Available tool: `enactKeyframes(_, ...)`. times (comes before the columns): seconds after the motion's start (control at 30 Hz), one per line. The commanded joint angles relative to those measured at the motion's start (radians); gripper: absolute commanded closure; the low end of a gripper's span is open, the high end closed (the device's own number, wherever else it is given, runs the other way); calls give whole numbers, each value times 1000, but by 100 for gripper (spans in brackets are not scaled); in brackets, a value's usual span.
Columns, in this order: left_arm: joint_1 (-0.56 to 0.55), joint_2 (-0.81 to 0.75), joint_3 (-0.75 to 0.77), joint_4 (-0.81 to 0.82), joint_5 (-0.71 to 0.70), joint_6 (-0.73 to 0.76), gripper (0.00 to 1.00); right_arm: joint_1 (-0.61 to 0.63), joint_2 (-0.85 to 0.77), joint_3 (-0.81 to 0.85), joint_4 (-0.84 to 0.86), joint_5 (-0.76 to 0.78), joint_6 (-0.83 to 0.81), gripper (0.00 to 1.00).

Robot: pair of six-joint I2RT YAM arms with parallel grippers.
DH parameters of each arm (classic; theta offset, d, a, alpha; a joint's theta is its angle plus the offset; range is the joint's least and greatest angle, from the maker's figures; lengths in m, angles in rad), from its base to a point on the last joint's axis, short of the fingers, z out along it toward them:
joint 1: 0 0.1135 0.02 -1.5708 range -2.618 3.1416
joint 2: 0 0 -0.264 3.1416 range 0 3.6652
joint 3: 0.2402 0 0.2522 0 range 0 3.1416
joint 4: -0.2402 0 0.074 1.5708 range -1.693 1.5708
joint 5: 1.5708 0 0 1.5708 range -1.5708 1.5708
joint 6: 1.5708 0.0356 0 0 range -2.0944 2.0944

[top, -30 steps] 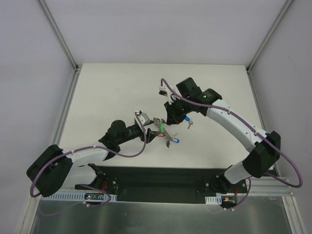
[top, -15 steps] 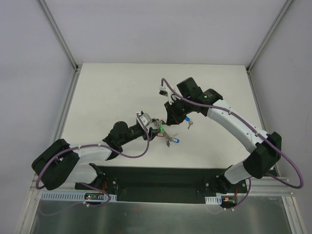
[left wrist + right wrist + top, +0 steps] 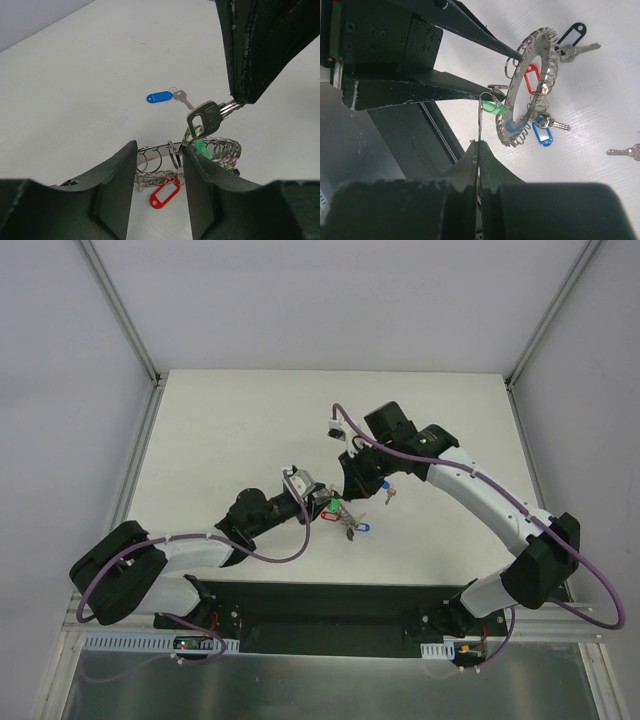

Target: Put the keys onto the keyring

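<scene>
From the right wrist alone we saw a black key (image 3: 572,37) at the keyring (image 3: 512,122), right claw (image 3: 479,143) clamped the green key (image 3: 205,120) beside it, left claw (image 3: 159,150) straddled its rim, grip unclear to us

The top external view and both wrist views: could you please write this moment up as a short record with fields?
right end effector: shut on the green-tagged key, held at the rim of the keyring
left end effector: jaws either side of the keyring; grip unclear
blue-tagged key: loose on the table, apart from the keyring
red tag, black tag, second blue tag: at the keyring
</scene>
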Motion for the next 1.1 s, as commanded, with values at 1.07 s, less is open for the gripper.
enactKeyframes(1.07, -19, -12, 28, 7, 45, -2, 93, -118, -102, -83, 39, 31, 72, 99)
